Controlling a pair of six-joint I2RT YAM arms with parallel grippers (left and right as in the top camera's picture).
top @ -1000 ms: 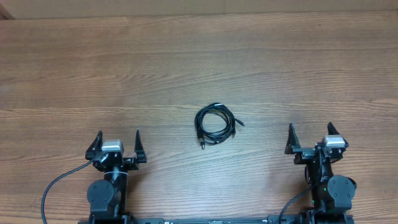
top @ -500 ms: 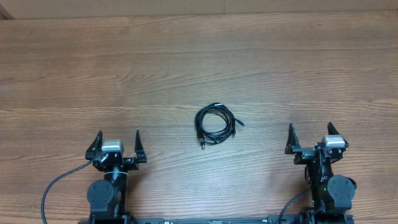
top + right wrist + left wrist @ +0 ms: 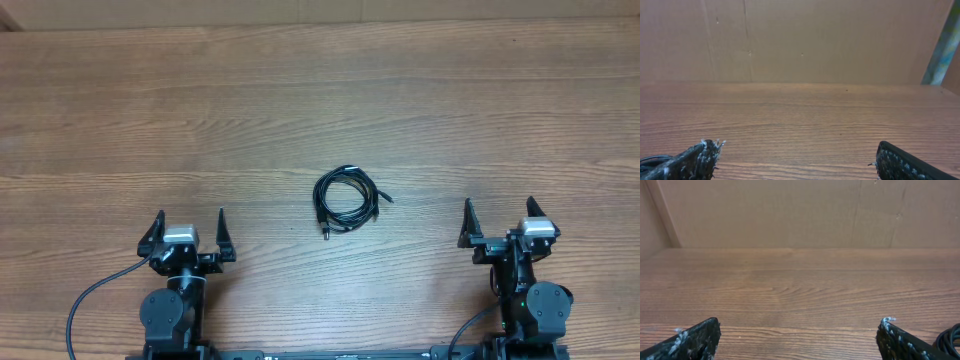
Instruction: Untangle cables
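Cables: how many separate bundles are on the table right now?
1. A single coiled bundle lies near the middle of the table; cords inside it overlap, so some may be hidden.

**Coil too small to read; wrist views clip it**

From overhead the cables [image 3: 345, 198] form a small coil; how many cords there are and how they cross cannot be told. The left wrist view shows only a sliver of the cables [image 3: 949, 339] at its bottom right corner, and the right wrist view shows only a sliver [image 3: 650, 161] at its bottom left. The lower edges cut off the fingers [image 3: 696, 340] of the left gripper [image 3: 799, 324] and the fingers [image 3: 692, 161] of the right gripper [image 3: 797, 146].
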